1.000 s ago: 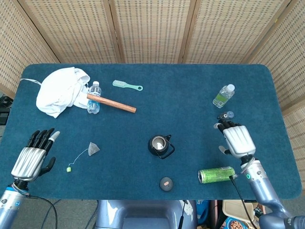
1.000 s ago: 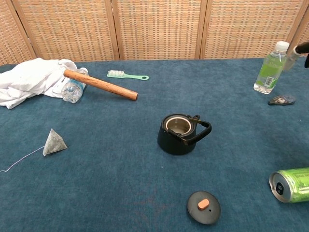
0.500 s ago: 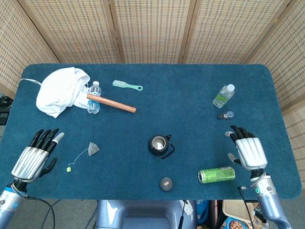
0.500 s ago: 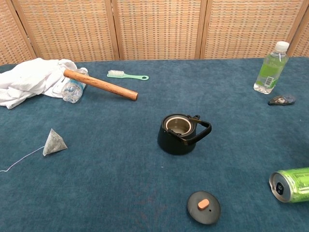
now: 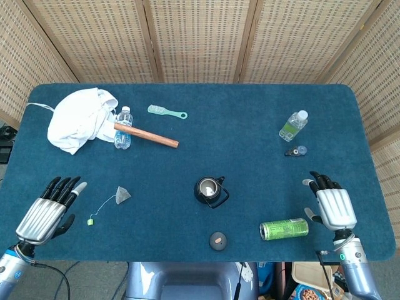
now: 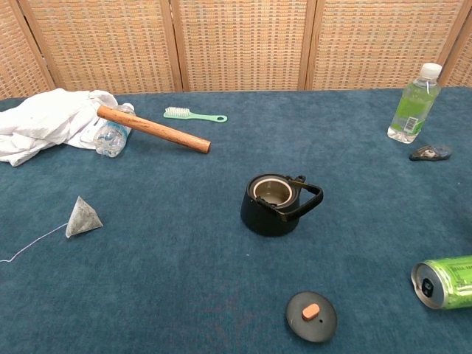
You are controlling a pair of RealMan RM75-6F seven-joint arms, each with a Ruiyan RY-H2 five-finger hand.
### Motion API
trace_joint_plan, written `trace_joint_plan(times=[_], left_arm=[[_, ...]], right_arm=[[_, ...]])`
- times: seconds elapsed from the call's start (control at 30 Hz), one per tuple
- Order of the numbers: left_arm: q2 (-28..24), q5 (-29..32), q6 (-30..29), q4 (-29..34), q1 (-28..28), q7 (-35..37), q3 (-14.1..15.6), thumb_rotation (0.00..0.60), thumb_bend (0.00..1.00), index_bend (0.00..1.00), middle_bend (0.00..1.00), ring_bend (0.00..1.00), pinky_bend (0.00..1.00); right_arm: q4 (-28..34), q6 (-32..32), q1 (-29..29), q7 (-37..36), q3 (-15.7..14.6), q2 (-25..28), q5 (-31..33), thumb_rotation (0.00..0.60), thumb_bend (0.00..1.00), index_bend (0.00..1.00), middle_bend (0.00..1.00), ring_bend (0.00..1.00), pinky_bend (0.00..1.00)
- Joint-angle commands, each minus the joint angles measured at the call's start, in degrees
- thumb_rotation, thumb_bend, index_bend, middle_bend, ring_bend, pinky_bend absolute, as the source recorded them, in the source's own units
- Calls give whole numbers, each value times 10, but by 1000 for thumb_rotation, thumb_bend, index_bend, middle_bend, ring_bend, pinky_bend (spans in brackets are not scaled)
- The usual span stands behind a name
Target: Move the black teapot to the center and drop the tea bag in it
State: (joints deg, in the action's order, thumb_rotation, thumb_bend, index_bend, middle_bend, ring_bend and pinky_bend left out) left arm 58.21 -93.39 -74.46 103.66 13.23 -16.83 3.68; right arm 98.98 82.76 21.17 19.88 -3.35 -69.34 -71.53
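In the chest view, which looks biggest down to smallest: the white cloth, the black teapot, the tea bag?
1. white cloth, though partly cut off at the frame edge
2. black teapot
3. tea bag

This looks like a robot test room, not a home: a table [image 5: 250, 112] covered in dark blue carpet stands boxed in by woven wicker screens [image 5: 200, 37], with unrelated odds and ends scattered on it, such as a white cloth [image 5: 78, 119], a wooden stick [image 5: 147, 135], a small brush [image 5: 166, 112] and a green can [image 5: 284, 229] lying on its side
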Motion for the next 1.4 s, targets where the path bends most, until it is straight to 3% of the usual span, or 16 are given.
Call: trace_joint_plan(times=[0.03,0.17,0.3,0.6,0.77,1.0,1.4], left_arm=[[-1,-5,1,1,-2,-5,4,600,472,46,0,95,0],[1,-3,4,-2,-5,-15,8,600,473,181,78,205,3],[9,6,10,-9,-6,-16,8,600,471,322,236,345,135],[39,41,34,-33,0,-23,-1,600,386,446,360,480,327],[64,65,45,-52,4,-41,-10,600,384,463,476,505,463],[87,98,60,-66,7,-77,-14,600,384,469,713,652,595],[116,163,81,-86,9,-133,-16,600,385,469,845,771,666]], right_arm=[[-3,-2,-7,-5,5,-2,-6,600,379,308,226,210,372],[-8,-8,-13,-8,11,-4,-13,600,378,308,226,210,372],[-10,-17,-18,-10,16,-4,-16,600,379,308,226,209,372],[-17,-34,-26,-17,29,-5,-19,600,378,308,226,208,372],[-19,-41,-30,-18,33,-6,-20,600,379,308,226,208,372],[-21,-49,-35,-18,40,-7,-21,600,378,308,226,208,372],[-23,-61,-44,-19,49,-8,-25,600,379,308,226,208,372]])
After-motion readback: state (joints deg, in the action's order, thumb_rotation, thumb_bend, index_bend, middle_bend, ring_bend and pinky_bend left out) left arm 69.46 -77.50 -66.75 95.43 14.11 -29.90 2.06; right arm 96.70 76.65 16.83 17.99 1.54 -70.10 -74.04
